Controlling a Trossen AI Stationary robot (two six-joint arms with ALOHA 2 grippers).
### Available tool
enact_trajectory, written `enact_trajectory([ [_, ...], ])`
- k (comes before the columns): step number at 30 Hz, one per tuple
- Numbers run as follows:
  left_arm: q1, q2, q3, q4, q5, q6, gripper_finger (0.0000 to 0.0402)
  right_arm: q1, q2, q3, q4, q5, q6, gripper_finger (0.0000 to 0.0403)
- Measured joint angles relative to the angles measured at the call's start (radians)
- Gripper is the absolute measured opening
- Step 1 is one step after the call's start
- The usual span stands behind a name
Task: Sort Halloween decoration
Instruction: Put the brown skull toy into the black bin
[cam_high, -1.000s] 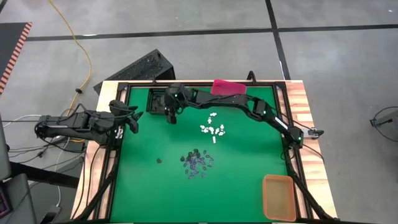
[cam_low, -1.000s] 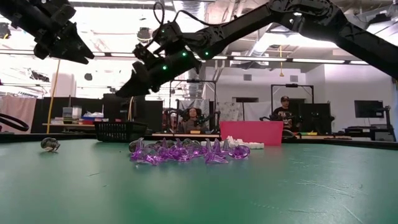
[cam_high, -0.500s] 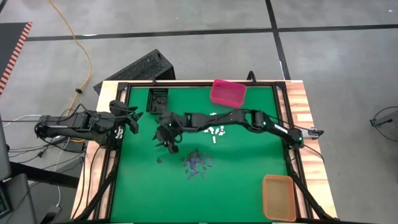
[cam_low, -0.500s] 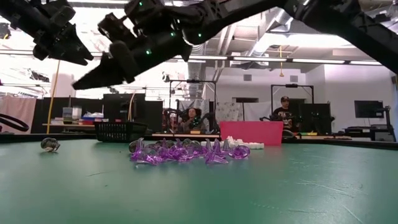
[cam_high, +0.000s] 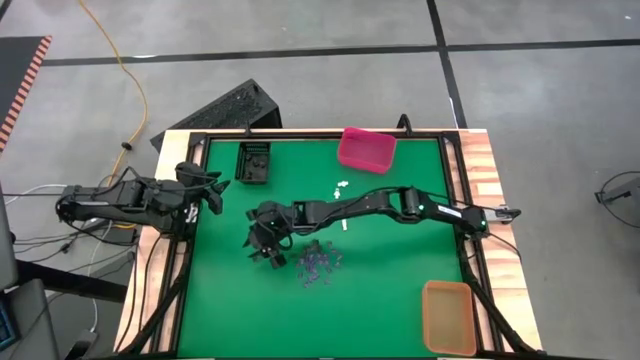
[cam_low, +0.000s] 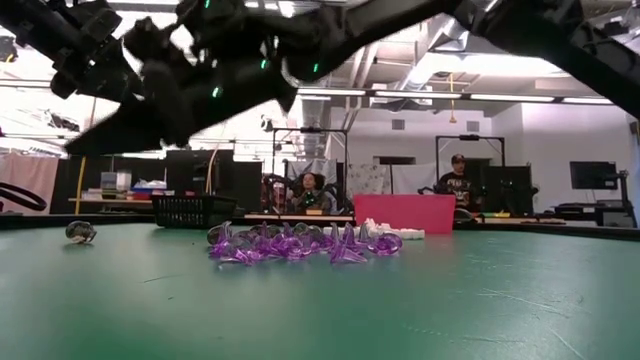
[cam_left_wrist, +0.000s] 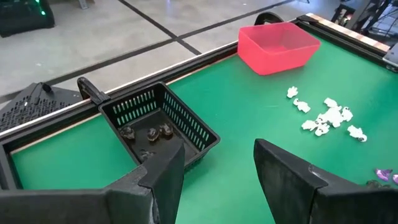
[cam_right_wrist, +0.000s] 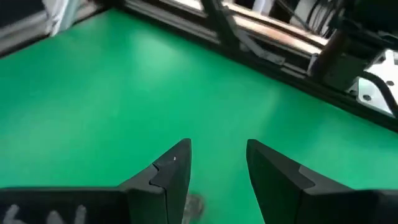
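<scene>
The purple trinkets (cam_high: 318, 262) (cam_low: 290, 243) lie heaped mid-table. White trinkets (cam_left_wrist: 326, 115) lie scattered beyond them, and my right arm covers part of them in the high view. One lone black trinket (cam_low: 80, 232) rests on the mat left of the purple heap. My right gripper (cam_high: 268, 252) (cam_right_wrist: 217, 149) hangs open above that spot, and a small grey blur (cam_right_wrist: 194, 202) shows low between its fingers. My left gripper (cam_high: 213, 190) (cam_left_wrist: 217, 149) waits open at the table's left edge, near the black bin (cam_high: 255, 163).
The black bin (cam_left_wrist: 158, 124) at the far left holds a few black trinkets (cam_left_wrist: 149, 132). The pink bin (cam_high: 367, 148) stands at the far edge and the orange bin (cam_high: 448, 315) at the near right corner. People sit in the room beyond the table.
My right gripper has swung from over the black bin toward the table's near edge and downward, ending beside the purple heap, above the lone black trinket. Its arm now lies across the white trinkets and no longer covers the pink bin.
</scene>
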Motion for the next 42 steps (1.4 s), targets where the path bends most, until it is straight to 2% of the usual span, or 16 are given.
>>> enact_trajectory([
  [10, 0.000, 0.000, 0.000, -0.010, 0.021, -0.007, 0.0183, 0.007, 0.050, 0.000, -0.008, -0.037, 0.089, 0.0186],
  [24, 0.000, 0.000, 0.000, -0.011, 0.021, -0.006, 0.0183, 0.011, 0.075, 0.001, 0.003, -0.023, 0.055, 0.0186],
  [29, 0.000, 0.000, 0.000, -0.013, 0.020, -0.006, 0.0183, 0.012, 0.115, 0.000, 0.014, -0.026, 0.087, 0.0186],
  [42, 0.000, 0.000, 0.000, -0.037, 0.012, -0.027, 0.0183, 0.001, 0.127, 0.002, -0.017, -0.026, 0.089, 0.0176],
])
